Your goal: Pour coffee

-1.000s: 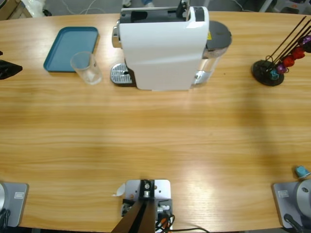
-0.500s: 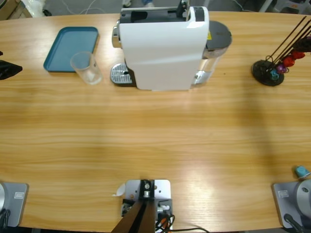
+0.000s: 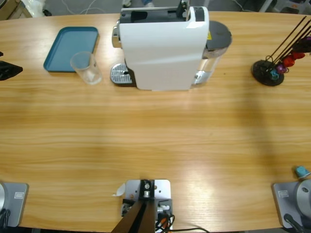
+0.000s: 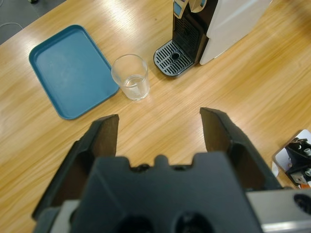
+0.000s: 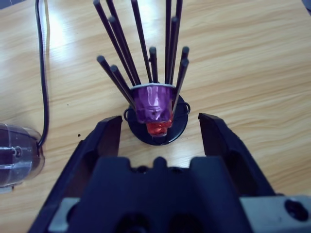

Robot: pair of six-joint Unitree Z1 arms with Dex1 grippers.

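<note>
The white coffee machine (image 3: 163, 48) stands at the back middle of the table, its drip grate (image 3: 120, 74) on its left side. An empty clear glass (image 3: 86, 68) stands just left of the grate, beside a teal tray (image 3: 71, 48). My left gripper (image 4: 160, 121) is open and hovers well short of the glass (image 4: 130, 77), showing as a black tip (image 3: 7, 69) at the far left edge. My right gripper (image 5: 160, 121) is open above the capsule rack (image 5: 181, 125), its jaws on either side of a purple capsule (image 5: 154, 103) without touching it.
The capsule rack (image 3: 268, 73) stands at the far right with red, purple and teal capsules on its black rods. A loose teal capsule (image 3: 302, 171) lies near the front right corner. The machine's water tank (image 5: 17, 155) and a black cable (image 5: 41, 73) lie beside the rack.
</note>
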